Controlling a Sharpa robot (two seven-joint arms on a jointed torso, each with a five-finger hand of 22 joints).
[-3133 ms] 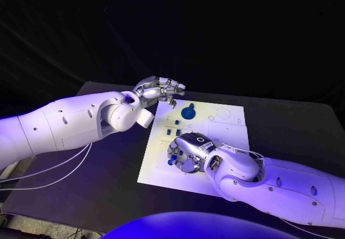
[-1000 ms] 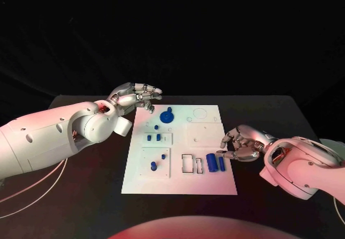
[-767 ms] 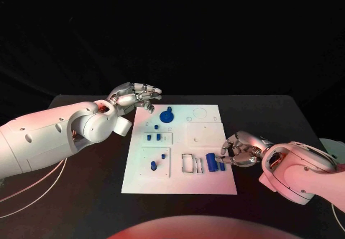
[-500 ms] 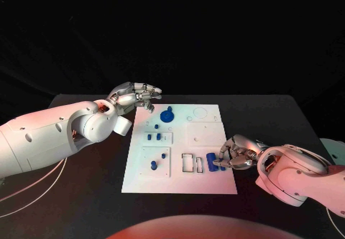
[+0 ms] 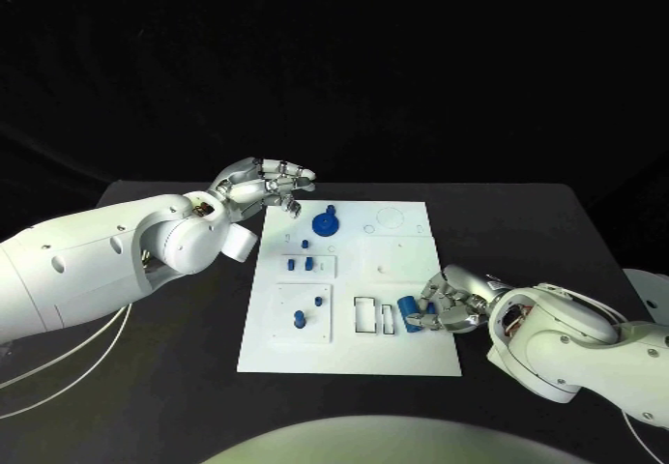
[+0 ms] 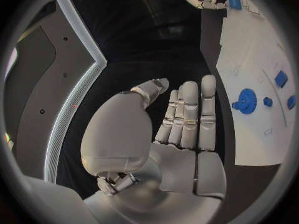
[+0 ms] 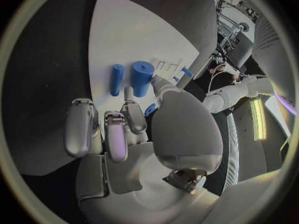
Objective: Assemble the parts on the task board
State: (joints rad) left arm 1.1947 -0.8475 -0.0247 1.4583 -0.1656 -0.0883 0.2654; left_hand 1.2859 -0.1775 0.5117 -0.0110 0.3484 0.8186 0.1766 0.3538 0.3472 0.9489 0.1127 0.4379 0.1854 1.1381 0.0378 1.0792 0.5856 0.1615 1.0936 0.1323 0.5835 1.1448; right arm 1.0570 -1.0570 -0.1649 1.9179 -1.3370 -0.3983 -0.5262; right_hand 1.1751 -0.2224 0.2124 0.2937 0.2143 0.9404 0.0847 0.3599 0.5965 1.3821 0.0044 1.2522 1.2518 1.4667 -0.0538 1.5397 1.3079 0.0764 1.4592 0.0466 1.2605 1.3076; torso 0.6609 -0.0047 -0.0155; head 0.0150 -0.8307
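The white task board (image 5: 397, 261) lies in the middle of the table. On it are a blue gear part (image 5: 325, 225), small blue pieces (image 5: 297, 264) and two more in a square recess (image 5: 299, 317). A thick blue cylinder (image 5: 409, 309) lies near the board's right edge with a thin one (image 7: 116, 79) beside it. My right hand (image 5: 451, 302) rests at that edge, its fingers loosely curled just short of the thick cylinder (image 7: 142, 78) and its thumb reaching up to it, gripping nothing. My left hand (image 5: 265, 184) hovers empty off the board's far left corner, palm and fingers (image 6: 187, 119) showing bare.
Two empty narrow slots (image 5: 365, 316) sit just left of the cylinders. The black table (image 5: 543, 232) extends around the board on every side. My left forearm (image 5: 126, 251) hangs over the table's left part.
Over the last second my right hand has slid left onto the board's right edge, closing in on the two cylinders. The left hand has held still.
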